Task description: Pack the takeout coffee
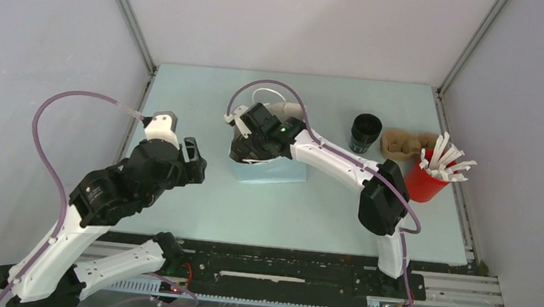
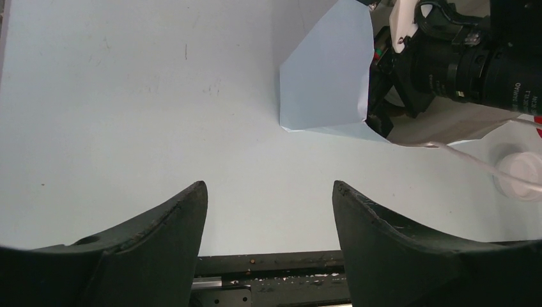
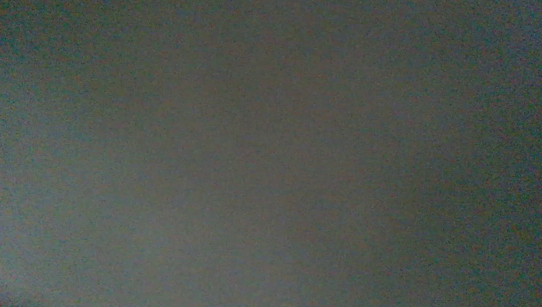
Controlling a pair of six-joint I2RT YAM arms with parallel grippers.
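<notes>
A light blue paper bag (image 1: 276,172) with white handles (image 1: 265,93) stands mid-table; the left wrist view shows it too (image 2: 326,77). My right arm's wrist (image 1: 259,134) reaches down into the bag's mouth. Its fingers are hidden inside, and the right wrist view is all dark. A black coffee cup (image 1: 365,132) stands upright to the right of the bag, next to a brown cardboard cup carrier (image 1: 403,144). My left gripper (image 1: 194,158) hovers over bare table left of the bag. It is open with nothing between its fingers (image 2: 268,185).
A red cup (image 1: 427,183) full of white sticks stands at the right, near the table's right edge. Grey walls close in the table on three sides. A black rail (image 2: 275,262) runs along the near edge, just below my left gripper.
</notes>
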